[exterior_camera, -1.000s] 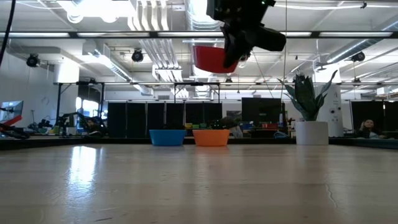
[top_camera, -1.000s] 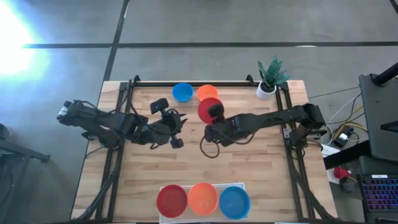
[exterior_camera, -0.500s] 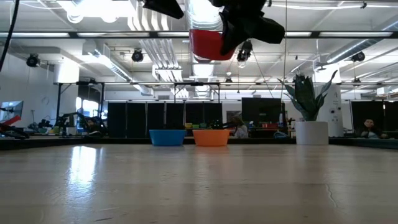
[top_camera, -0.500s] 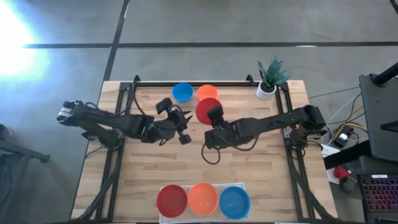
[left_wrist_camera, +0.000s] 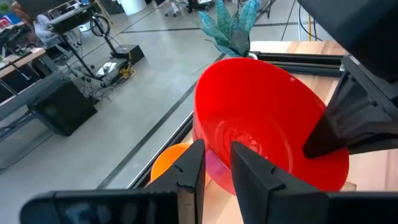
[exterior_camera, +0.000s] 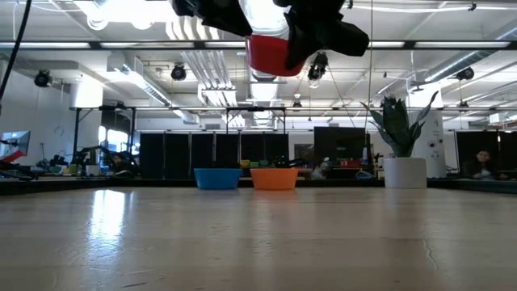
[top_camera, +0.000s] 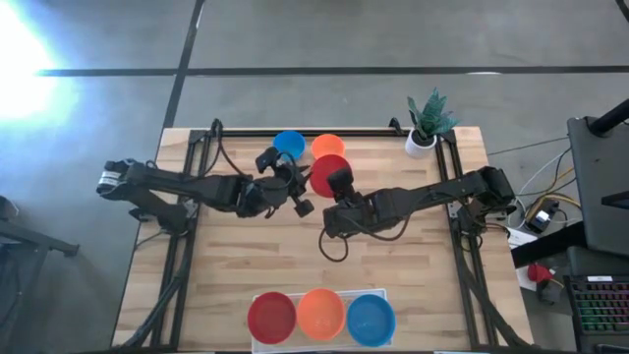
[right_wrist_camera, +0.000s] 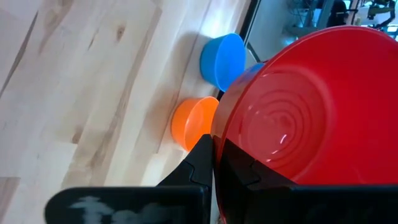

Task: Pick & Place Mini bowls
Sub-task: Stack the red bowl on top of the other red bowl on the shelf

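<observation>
Left hand (top_camera: pixel 295 193) moved in beside red bowl (top_camera: pixel 328 175), fingers apart, empty; right hand (right_wrist_camera: pixel 214 163) pinches glossy rim, bowl's underside hidden.

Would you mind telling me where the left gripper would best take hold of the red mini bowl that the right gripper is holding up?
Probably the thin rim of the red mini bowl, on the side opposite the right gripper, which already pinches one edge. The left gripper sits at the near rim, fingers slightly apart; one finger inside and one outside the wall suits a smooth, round, open bowl held in the air.
</observation>
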